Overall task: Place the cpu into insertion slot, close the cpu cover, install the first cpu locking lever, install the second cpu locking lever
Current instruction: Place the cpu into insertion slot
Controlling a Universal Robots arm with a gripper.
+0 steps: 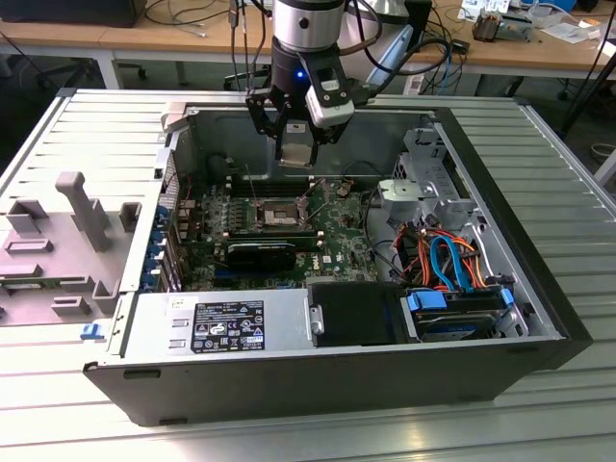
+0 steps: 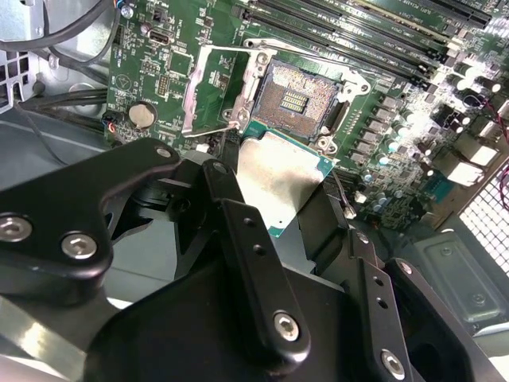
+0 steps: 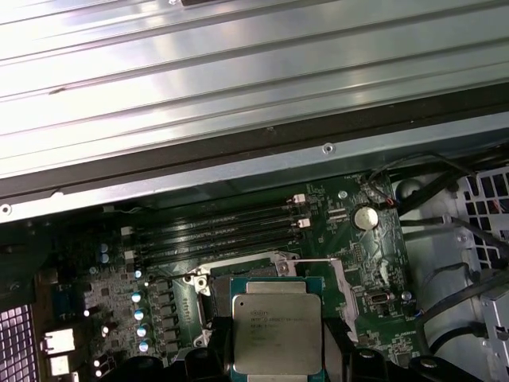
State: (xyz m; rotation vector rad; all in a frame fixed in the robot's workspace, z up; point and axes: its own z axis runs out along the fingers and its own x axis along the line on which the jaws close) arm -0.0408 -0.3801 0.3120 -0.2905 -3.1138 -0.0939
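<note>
The cpu (image 2: pixel 278 179), a flat square chip with a dull silver top and a green edge, is held in the gripper (image 2: pixel 274 195) above the insertion slot (image 2: pixel 298 99), apart from it. The slot is left open, its dark pin field bared within a silvery rim. The cpu cover (image 2: pixel 192 91), a thin windowed frame, is swung up beside the slot.

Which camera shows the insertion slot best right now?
The second wrist view: the insertion slot lies open, its dark centre unobstructed. The exterior view shows it from afar; in the first wrist view the cpu covers most of it.
</note>
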